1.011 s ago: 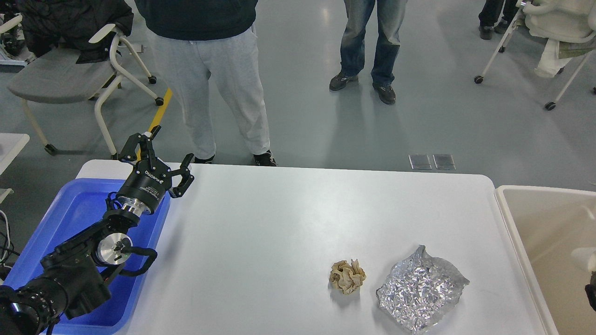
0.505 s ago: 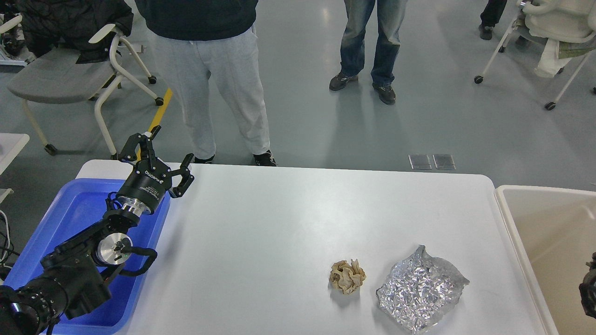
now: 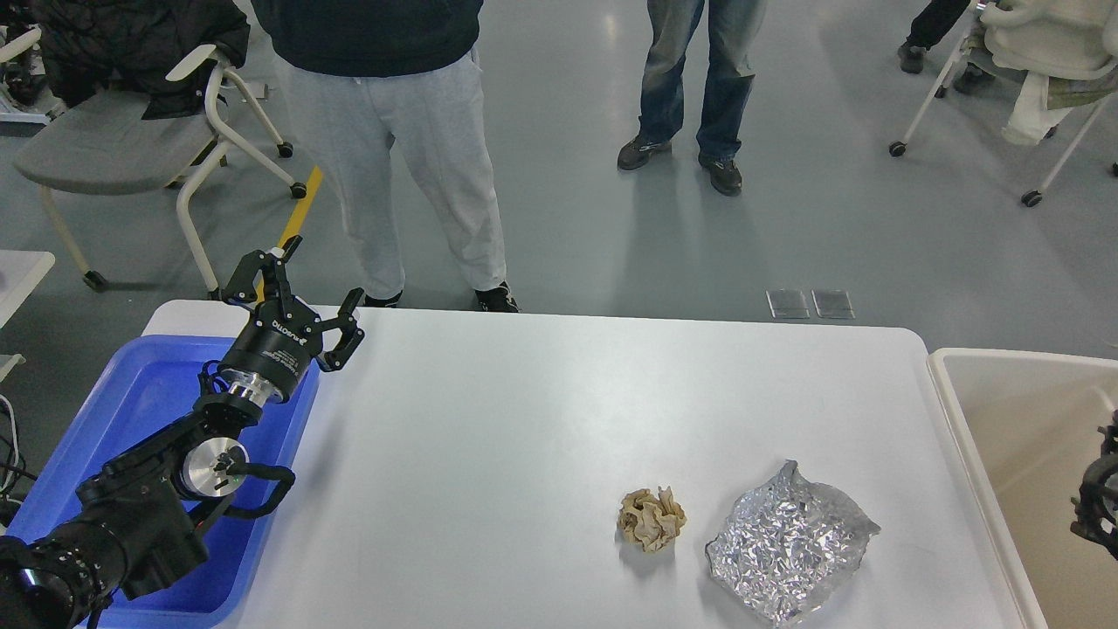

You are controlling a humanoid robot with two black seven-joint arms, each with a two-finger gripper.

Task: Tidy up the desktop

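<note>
The white desktop (image 3: 524,419) holds a crumpled brown paper ball (image 3: 652,519) and a crumpled sheet of silver foil (image 3: 789,542) at its front right, side by side and just apart. My left gripper (image 3: 301,297) is open and empty, raised over the desktop's far left corner by the blue tray. My right gripper (image 3: 1096,494) shows only as a dark part at the right edge, over the beige bin. Its fingers cannot be told apart.
A blue plastic tray (image 3: 131,402) lies at the left end under my left arm. A beige bin (image 3: 987,411) stands off the right end. Two people (image 3: 393,157) stand just beyond the far edge, with chairs (image 3: 113,148) around them.
My right gripper has risen further into view at the right edge over the beige bin. My left arm, the paper ball and the foil have not moved.
</note>
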